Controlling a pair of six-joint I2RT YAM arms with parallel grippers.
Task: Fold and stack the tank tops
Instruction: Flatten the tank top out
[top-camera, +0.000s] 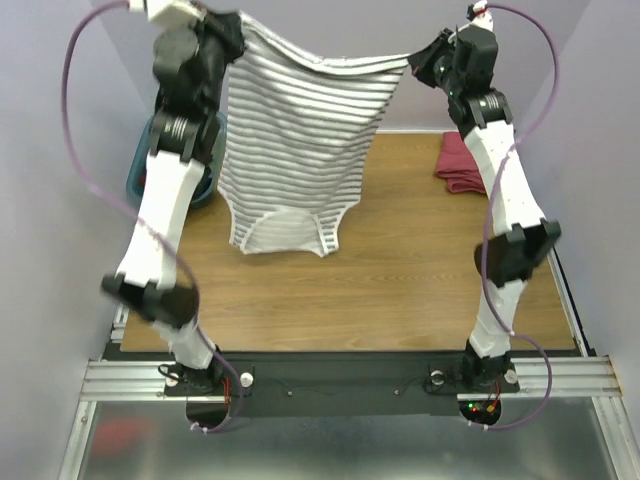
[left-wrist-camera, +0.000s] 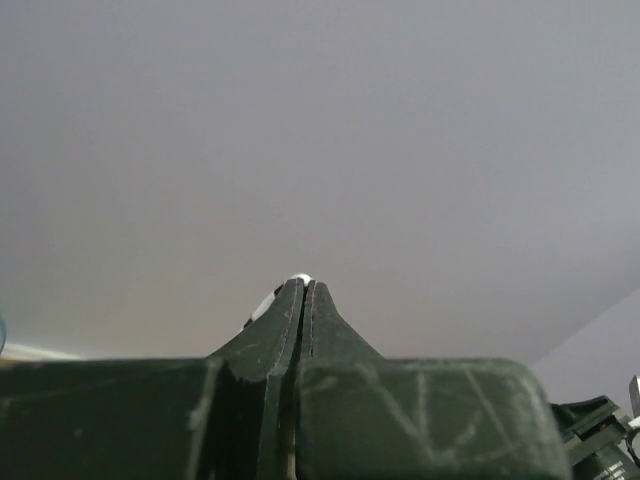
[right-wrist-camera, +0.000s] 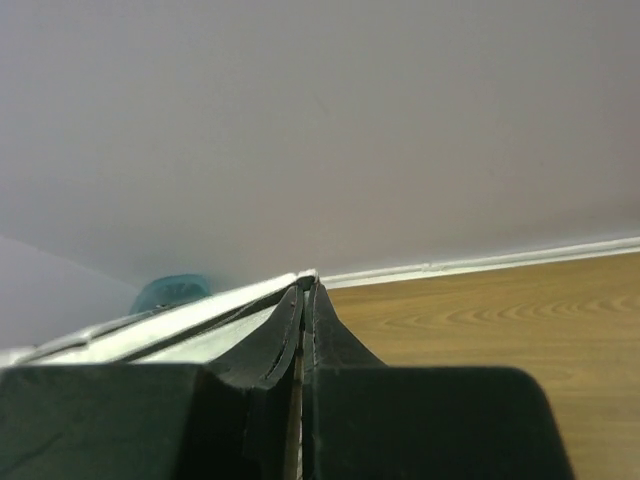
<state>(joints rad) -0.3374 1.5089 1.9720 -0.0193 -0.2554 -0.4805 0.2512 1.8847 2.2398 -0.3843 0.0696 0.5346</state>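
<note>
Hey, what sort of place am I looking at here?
Probably a robotics lab work cell, not a home: an aluminium rail frame at the near edge, plain walls boxing in a small wooden table, and the left gripper and right gripper holding up a striped tank top.

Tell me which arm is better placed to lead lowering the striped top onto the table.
Right, probably. Both grippers are shut on the striped tank top, held up spread. The right gripper faces the wall with the wooden table low in its view; the left gripper faces only wall, its arm leaning out over the teal bin.
</note>
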